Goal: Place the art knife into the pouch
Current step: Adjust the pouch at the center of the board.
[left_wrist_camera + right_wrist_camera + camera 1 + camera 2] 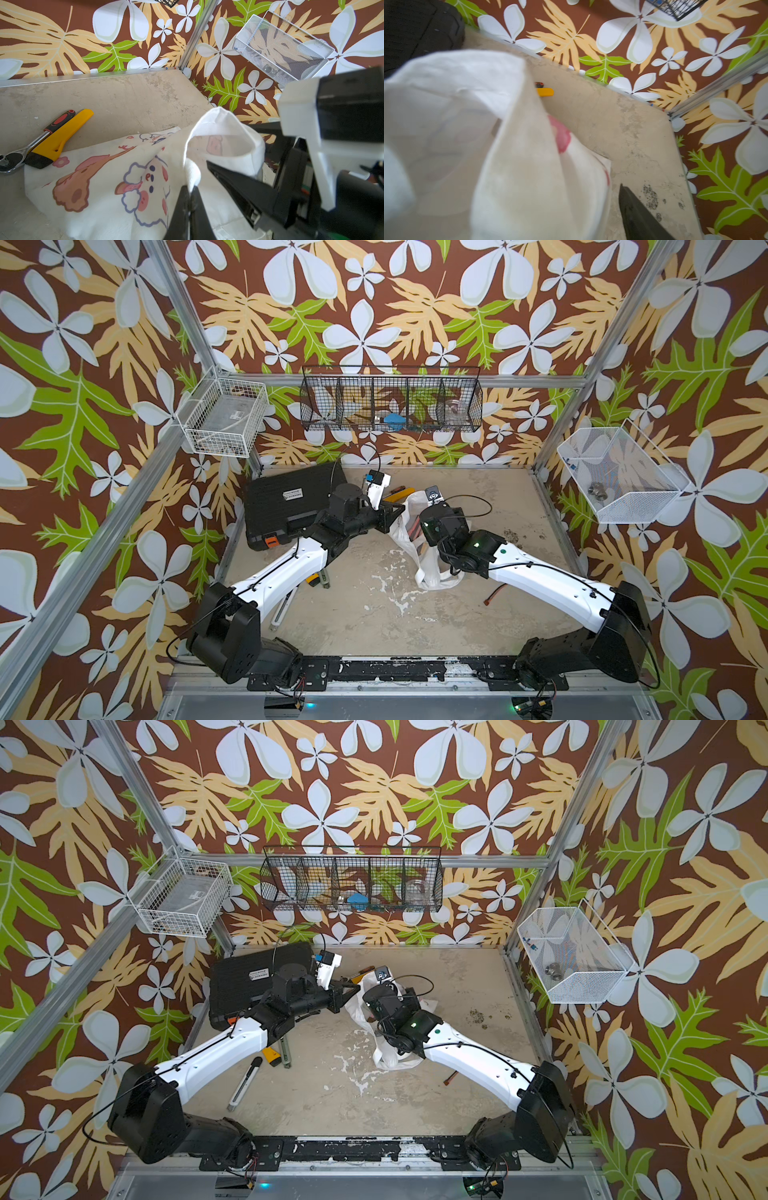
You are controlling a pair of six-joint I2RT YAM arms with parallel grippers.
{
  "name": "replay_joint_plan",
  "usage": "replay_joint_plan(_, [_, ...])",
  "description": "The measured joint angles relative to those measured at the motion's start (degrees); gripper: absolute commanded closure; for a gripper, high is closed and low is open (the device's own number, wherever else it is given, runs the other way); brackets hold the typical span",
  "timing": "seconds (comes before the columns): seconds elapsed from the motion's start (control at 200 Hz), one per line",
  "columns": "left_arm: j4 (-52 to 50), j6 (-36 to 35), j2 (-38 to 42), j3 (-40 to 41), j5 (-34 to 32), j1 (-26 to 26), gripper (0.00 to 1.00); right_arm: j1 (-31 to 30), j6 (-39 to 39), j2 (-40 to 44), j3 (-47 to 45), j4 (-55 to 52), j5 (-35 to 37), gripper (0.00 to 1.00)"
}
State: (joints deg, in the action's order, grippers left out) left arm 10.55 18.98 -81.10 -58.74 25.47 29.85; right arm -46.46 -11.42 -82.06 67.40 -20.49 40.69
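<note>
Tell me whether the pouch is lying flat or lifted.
Partly lifted: the left gripper pinches part of the pouch up; the rest lies on the table.

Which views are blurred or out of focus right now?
Right wrist view: pouch too close, smeared soft; wall behind it sharp. Left wrist view: pouch print crisp, white bracket at the edge blurred. Both top views: in focus, evenly lit, no hard shadows.

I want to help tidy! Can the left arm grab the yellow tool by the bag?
Probably not yet: the left fingers are shut on the pouch's rim. The yellow tool lies uncovered nearby, so letting go comes first.
</note>
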Motion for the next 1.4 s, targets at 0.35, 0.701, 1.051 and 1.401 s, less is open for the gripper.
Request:
replay_joint_plan(0.35, [0.5,0.0,-0.2,0.1,0.7,-0.4,1.0,11.7,0.5,5.9,-0.4,1.5,-6.9,1.0])
replay_joint_plan(0.701, [1.7,0.0,-2.3,-3.5,2.4,-2.7,1.0,12.0,1.1,11.3,4.7,-0.6,-18.7,1.0])
replay_joint_plan(1.051, [5.1,0.9,-12.1,-18.4,9.3,-2.8,1.0,11.0,0.9,16.7,10.5,-6.6,-21.9,1.0])
replay_joint_plan(1.401, [8.5,4.2,-23.6,-21.6,11.9,-3.2,0.76,11.3,-0.4,12.7,3.4,-5.9,-21.1,1.0])
